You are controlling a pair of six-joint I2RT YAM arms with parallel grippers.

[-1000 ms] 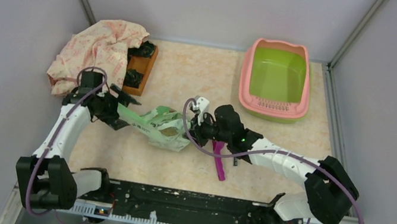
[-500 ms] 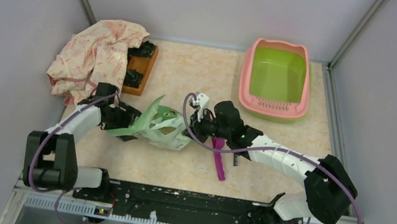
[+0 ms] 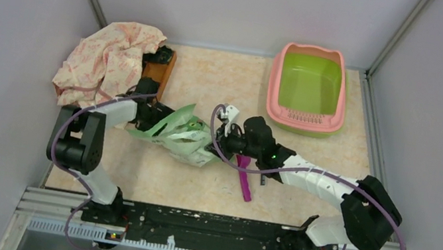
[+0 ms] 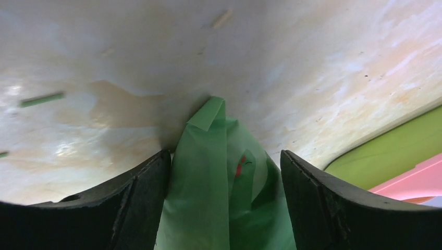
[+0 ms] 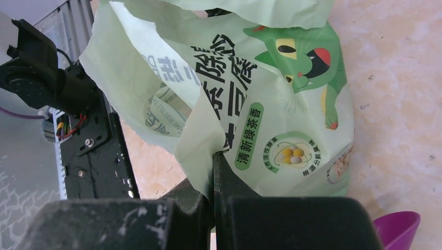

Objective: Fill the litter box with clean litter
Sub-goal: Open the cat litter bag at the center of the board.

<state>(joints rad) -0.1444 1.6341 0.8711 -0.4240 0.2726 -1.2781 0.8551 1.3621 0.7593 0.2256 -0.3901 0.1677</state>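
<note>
Stretching inward, the right hand point(image 5: 212, 156) clamps the bag point(image 5: 271, 104) by its edge; the left hand point(image 4: 224, 153) gapes astride its flap.

Litter box point(image 3: 304, 119): pink rim, lime-green basin. Bag point(image 5: 271, 94): pale green, printed with a darker green cat (red mouth) and dark characters. Scoop point(image 3: 243, 181): purple. Cloth point(image 3: 105, 59): cream with a fine pink print. Small tray point(image 3: 159, 75): brown wood. Worktop point(image 3: 218, 84): beige, marbled.

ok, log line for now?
left gripper open around bag | right gripper shut on bag | litter box empty
</note>
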